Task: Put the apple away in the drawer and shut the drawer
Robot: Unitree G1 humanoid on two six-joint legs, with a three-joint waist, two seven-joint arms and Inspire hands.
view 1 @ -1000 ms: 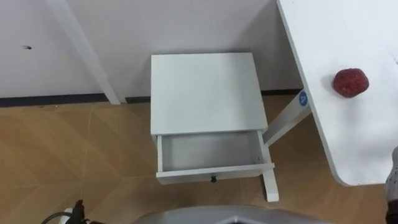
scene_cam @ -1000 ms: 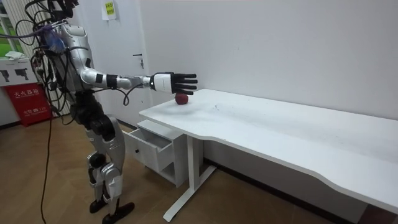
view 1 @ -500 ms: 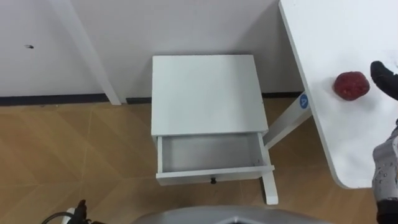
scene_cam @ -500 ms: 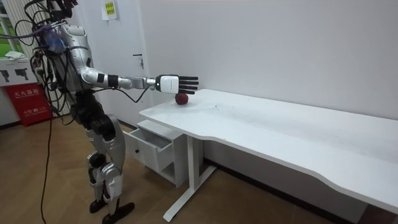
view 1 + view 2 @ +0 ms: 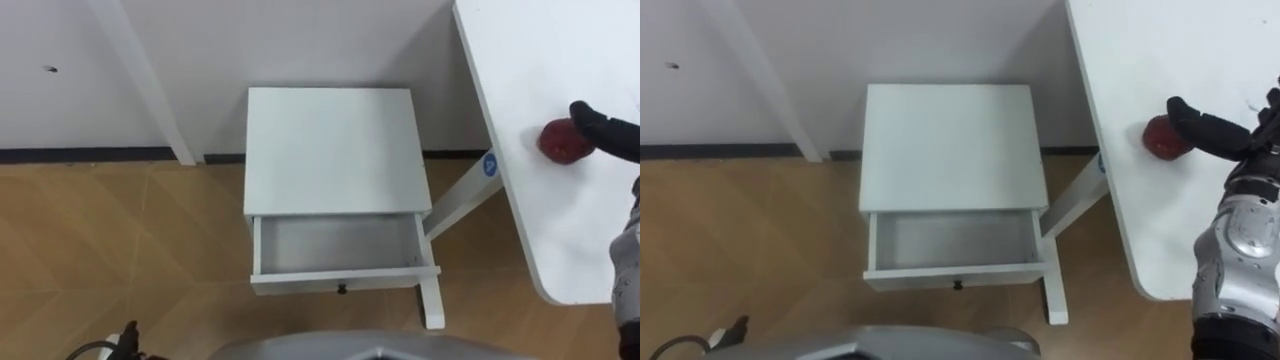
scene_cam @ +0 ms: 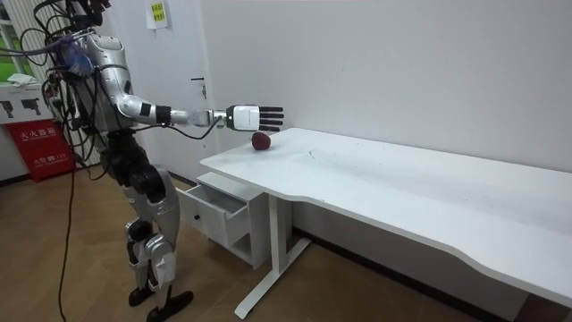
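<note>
**A:** where's the apple (image 5: 558,141) at?
**B:** dark red one, sitting on the white table (image 5: 560,230), close to its end edge.
**A:** and the drawer (image 5: 335,245)?
**B:** white, tiny dark knob, pulled open from the low cabinet (image 5: 330,150) just beside the table.

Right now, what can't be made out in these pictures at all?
1. The apple: its right side, in both eye views, is covered by fingers of the right robot hand.
2. Whether that robot hand touches the apple: too close to tell in any view.
3. Inside of the drawer: in the room view, mostly hidden by its own walls.
</note>
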